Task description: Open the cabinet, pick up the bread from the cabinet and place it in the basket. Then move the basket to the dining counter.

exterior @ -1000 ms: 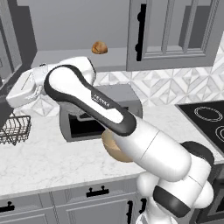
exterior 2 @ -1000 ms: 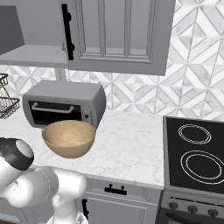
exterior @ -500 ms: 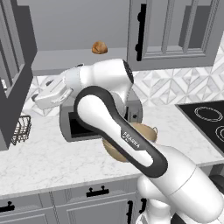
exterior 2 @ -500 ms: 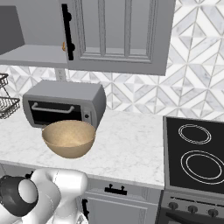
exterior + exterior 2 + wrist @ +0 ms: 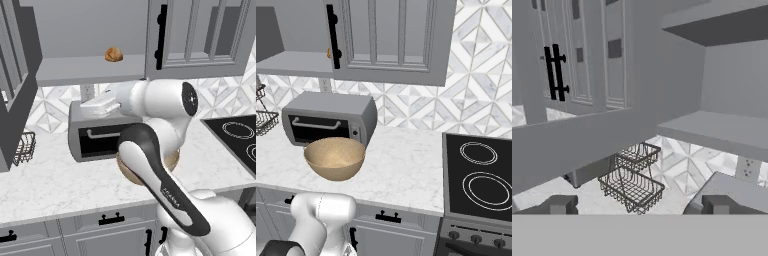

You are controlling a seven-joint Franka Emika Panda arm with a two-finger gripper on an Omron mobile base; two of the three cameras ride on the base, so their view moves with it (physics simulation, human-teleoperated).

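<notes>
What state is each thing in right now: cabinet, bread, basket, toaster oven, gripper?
cabinet: left door swung open, right door shut.
bread: resting on the cabinet shelf, untouched.
basket: upright on the worktop, empty.
toaster oven: door shut.
gripper: open, holding nothing.

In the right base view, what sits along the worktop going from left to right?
Dark wire basket → grey toaster oven → tan basket, in front of the oven → black cooktop.

Golden-brown bread (image 5: 114,54), tan basket (image 5: 334,158), grey cabinet (image 5: 200,40).
</notes>
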